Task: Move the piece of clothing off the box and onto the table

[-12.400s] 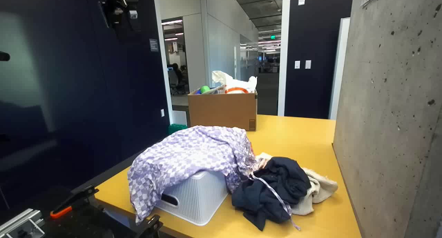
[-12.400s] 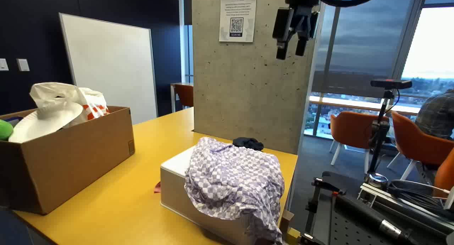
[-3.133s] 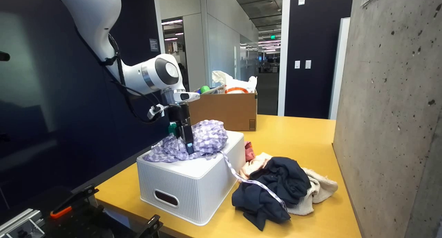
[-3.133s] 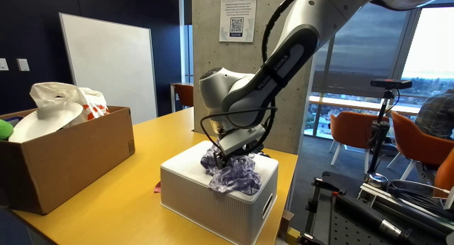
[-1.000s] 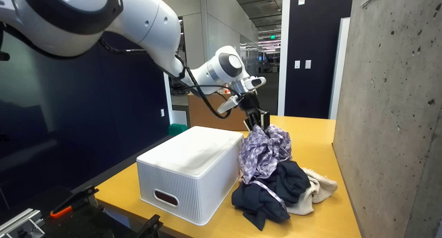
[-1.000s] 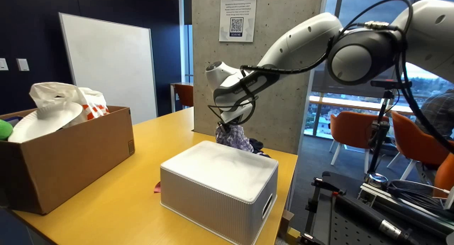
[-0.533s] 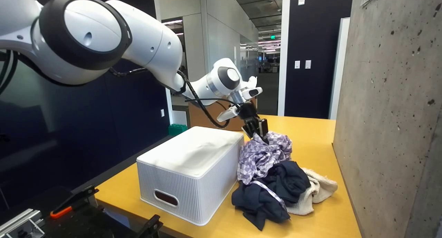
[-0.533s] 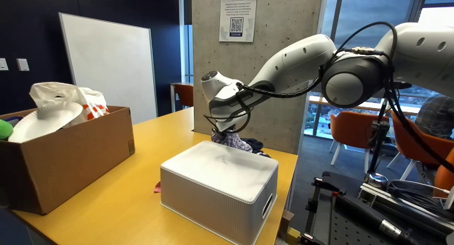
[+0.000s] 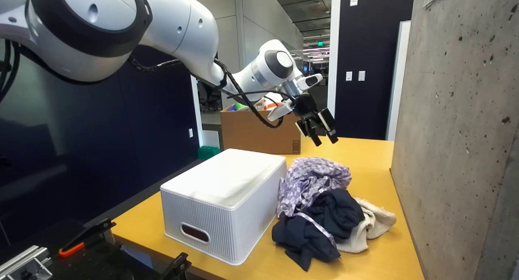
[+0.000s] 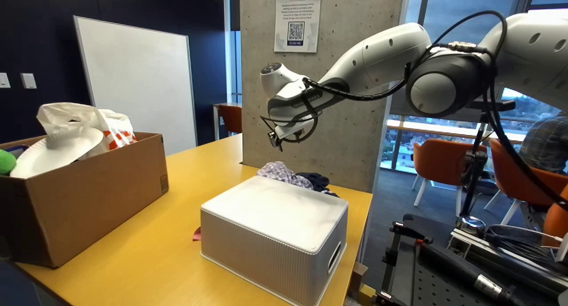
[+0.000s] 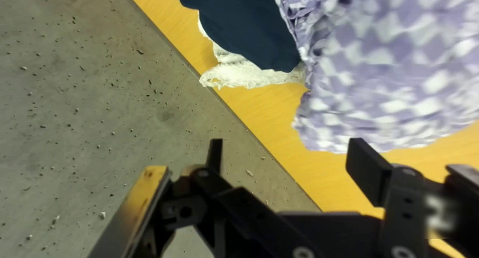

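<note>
One white ribbed box [image 9: 223, 190] sits on the desk [image 9: 365, 162]. At its 3 o'clock lies the purple checked garment [image 9: 314, 174], bunched on the desk. From there, at 12 o'clock, the fingers [image 9: 332, 137] hang well apart, holding nothing; at 4 o'clock, beige cloth [image 9: 371, 226].
</note>
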Robot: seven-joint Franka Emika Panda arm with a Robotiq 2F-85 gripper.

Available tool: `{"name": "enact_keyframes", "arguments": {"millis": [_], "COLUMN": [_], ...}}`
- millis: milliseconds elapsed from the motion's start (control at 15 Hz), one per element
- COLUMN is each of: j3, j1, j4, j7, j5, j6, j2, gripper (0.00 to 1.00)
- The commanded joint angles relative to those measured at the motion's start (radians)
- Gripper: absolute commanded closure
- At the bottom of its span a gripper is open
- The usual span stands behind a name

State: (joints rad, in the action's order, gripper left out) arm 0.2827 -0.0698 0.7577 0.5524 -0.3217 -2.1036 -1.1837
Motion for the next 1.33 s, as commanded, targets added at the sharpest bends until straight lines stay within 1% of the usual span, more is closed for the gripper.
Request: {"name": "enact_keyframes", "arguments": {"millis": [0,267,467,533,600,867,1133,1267], "j3": [-0.007,-0.008,-0.011,-0.005,0.023,0.053,0.099,0.108], "j1": [0.002,0.018,0.03,0.037,0.055,0.099,0.124,0.119], "j4": [0.14,0.348,0.495,0.545,0.59,0.785,0.887,0.898], "j7": [0.019,0.079,0.152,0.182,0.2,0.262,0.314,0.321], "j5": [0.008,0.006,0.007,0.002,0.028,0.028,0.03,0.042], "j6": [-0.027,-0.109,-0.227,-0.271,-0.32,-0.461,-0.536,-0.551], "j2": [0.09,0.17,0.215,0.234,0.243,0.323,0.342,0.327], "gripper": [0.0,0.0,0.0,0.0,0.0,0.0,0.0,0.0]}}
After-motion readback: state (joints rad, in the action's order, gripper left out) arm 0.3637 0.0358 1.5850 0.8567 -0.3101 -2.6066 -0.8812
